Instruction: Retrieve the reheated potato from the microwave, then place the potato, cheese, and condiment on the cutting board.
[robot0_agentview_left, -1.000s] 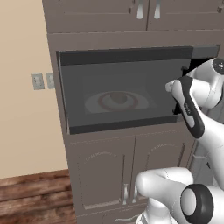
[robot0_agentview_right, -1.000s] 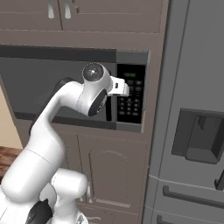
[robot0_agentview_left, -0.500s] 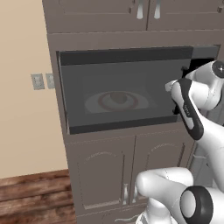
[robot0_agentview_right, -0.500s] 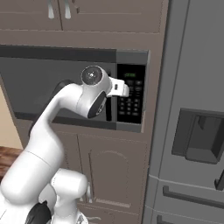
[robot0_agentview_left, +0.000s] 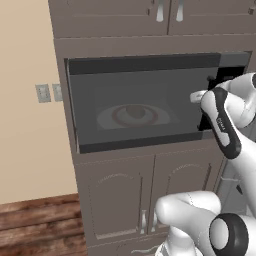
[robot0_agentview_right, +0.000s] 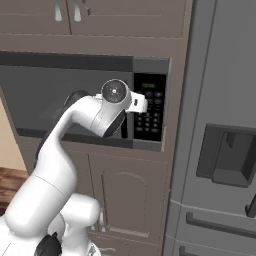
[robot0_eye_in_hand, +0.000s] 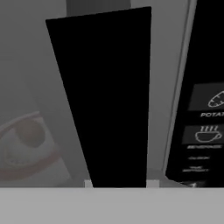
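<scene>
Opening the microwave (robot0_agentview_left: 140, 107) was the step in hand, because its dark glass door was shut and the potato (robot0_eye_in_hand: 29, 131) sat behind it, a small brown lump on a white plate (robot0_agentview_left: 112, 117) with a red ring, seen dimly through the glass. The gripper (robot0_agentview_left: 200, 97) stood at the right edge of the door, just beside the keypad (robot0_agentview_right: 149, 112). In the hand view the black door handle (robot0_eye_in_hand: 109, 100) ran up the middle, very close to the camera. The fingers were narrow around this handle; their tips showed at the bottom, one on each side of it.

To do this step well, I think the fingers should close fully on the handle before any pull. The pull should then follow the arc of the door around its left hinge, not a straight line, or the grip may slip off. The hand should also keep away from the keypad, so that no button is pressed. A slow swing would leave the plate and the potato undisturbed.
</scene>
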